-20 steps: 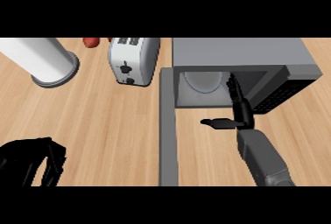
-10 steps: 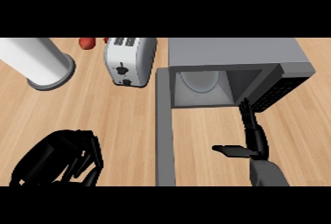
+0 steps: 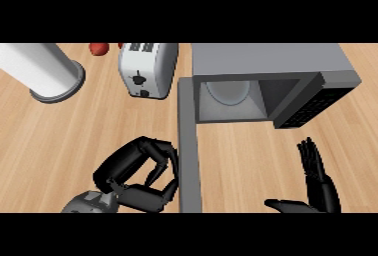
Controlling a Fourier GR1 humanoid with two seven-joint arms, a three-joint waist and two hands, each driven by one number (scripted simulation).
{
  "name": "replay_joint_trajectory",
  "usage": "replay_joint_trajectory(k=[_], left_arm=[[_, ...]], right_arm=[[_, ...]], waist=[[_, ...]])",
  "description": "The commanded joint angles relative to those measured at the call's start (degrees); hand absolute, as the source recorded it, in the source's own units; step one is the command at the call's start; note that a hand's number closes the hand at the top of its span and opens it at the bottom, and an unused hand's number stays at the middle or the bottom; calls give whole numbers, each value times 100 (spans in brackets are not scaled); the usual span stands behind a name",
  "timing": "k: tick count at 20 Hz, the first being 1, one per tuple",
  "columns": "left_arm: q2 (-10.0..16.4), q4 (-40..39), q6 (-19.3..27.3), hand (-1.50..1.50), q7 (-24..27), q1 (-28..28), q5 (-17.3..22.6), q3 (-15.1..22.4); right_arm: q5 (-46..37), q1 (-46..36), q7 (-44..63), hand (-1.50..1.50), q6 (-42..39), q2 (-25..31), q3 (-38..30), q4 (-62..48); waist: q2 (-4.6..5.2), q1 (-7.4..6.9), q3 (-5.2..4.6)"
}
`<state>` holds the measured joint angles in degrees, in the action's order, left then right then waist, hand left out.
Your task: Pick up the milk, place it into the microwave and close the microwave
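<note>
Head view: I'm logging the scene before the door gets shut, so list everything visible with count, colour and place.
counter: one, light wood, under everything
cylinder: one, white on grey round base, upper left
red thing: at least one, red, top edge, cut off
toaster: one, white, left of the microwave
microwave: one, grey, upper right, open
microwave door: one, grey, stretching toward the lower edge
pale round shape: one, whitish, inside the microwave; identity unclear
left hand: one, black, curled, lower left beside the door
right hand: one, black, fingers straight, lower right
</note>
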<state>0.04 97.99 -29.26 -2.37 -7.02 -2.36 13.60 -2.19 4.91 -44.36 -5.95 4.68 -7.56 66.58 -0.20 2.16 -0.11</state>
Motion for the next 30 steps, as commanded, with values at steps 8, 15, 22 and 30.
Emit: replay_joint_trajectory(k=[8, 15, 22, 30], left_arm=[[-3, -3107, 2322, 150, 1940, -1099, -1006, 1696], [-2, -4038, 4164, 150, 2916, -1392, 286, 3077], [-2, -4719, 4488, 150, 2852, -2114, 1596, 3856], [-2, -4251, 5130, 150, 2935, -2780, 2807, 4107]], right_arm=[[361, 1304, 312, -150, -818, 548, 143, 2106], [993, 1884, 712, -150, -1366, 682, 182, 3429], [1124, 2178, 1292, -150, -1409, 705, 384, 4422], [1508, 1941, 1726, -150, -1743, 994, 436, 4792]], waist=[[49, 35, 0], [67, 187, -9], [113, 404, -17], [178, 671, -21]])
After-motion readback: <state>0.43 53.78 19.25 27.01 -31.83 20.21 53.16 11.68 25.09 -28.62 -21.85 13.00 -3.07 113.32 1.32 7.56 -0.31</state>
